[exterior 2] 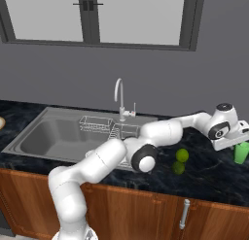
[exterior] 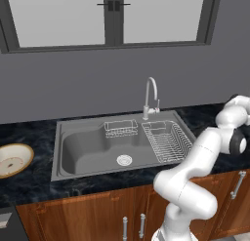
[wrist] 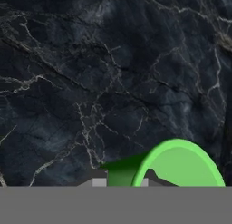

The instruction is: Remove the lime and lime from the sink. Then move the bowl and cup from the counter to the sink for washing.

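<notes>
The bright green cup (exterior 2: 241,154) stands on the black counter (exterior 2: 209,171) far to the right of the sink (exterior: 83,147). My gripper (exterior 2: 236,145) hangs right over the cup. In the hand view the gripper (wrist: 121,181) has its two tips on either side of the wall of the cup (wrist: 181,166), shut on it. Two limes lie on the counter between sink and cup, the brighter lime (exterior 2: 182,155) just behind the darker lime (exterior 2: 178,167). The tan-rimmed bowl (exterior: 12,159) rests on the counter left of the sink.
A chrome faucet (exterior: 151,93) rises behind the basin. A wire rack (exterior: 166,140) fills the sink's right part and a small wire basket (exterior: 120,129) hangs at its back. The white drain (exterior: 124,160) sits mid-basin. My arm stretches across the sink's right end.
</notes>
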